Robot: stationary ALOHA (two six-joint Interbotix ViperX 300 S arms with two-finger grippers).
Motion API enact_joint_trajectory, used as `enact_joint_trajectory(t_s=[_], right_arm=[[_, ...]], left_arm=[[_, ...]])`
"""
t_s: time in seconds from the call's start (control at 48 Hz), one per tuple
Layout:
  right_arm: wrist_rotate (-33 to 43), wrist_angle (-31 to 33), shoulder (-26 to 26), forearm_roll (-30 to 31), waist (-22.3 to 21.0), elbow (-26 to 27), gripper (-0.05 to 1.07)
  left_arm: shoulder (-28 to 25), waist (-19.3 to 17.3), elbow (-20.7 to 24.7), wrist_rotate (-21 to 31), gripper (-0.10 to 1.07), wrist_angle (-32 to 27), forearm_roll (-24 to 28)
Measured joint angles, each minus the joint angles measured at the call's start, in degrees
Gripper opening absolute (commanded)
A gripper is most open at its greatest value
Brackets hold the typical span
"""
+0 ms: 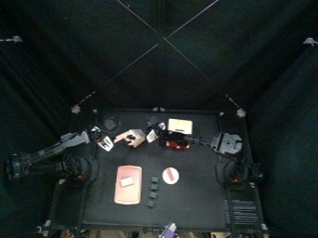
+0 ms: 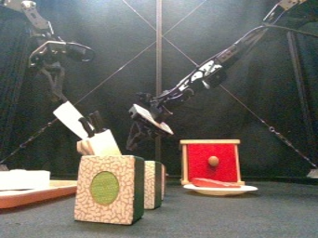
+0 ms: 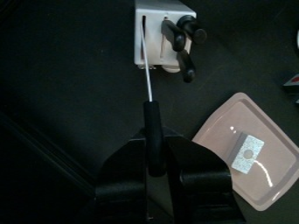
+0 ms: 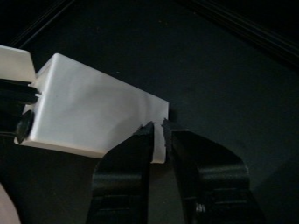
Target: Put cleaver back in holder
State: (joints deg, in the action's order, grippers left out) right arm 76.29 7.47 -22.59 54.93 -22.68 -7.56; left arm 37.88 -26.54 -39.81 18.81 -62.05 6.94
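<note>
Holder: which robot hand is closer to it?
Right. The right gripper is at the holder, pinching its edge. The left gripper stays farther off, holding the cleaver by its handle, with the blade tip reaching the holder.

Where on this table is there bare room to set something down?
Seen from above, bare table lies picture-right of the small oval dish, toward that edge, with a narrower strip picture-left of the pink board. The back is crowded: both arms meet at the holder, beside the cream board.
</note>
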Motion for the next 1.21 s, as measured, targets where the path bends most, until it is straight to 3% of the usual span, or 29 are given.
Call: enact_joint_trajectory(t_s=[0.667,1.208], right_arm=[[0.09,0.0,-2.37,0.0,0.0,2.55,0.59],[0.0,0.0,-4.57,-0.79,0.79,4.83,0.59]], left_arm=[[-3.34,-0.18,0.35,-0.18,0.29,0.26,0.0],[-5.63,-1.05,3.34,-0.18,0.29,0.09,-0.09]])
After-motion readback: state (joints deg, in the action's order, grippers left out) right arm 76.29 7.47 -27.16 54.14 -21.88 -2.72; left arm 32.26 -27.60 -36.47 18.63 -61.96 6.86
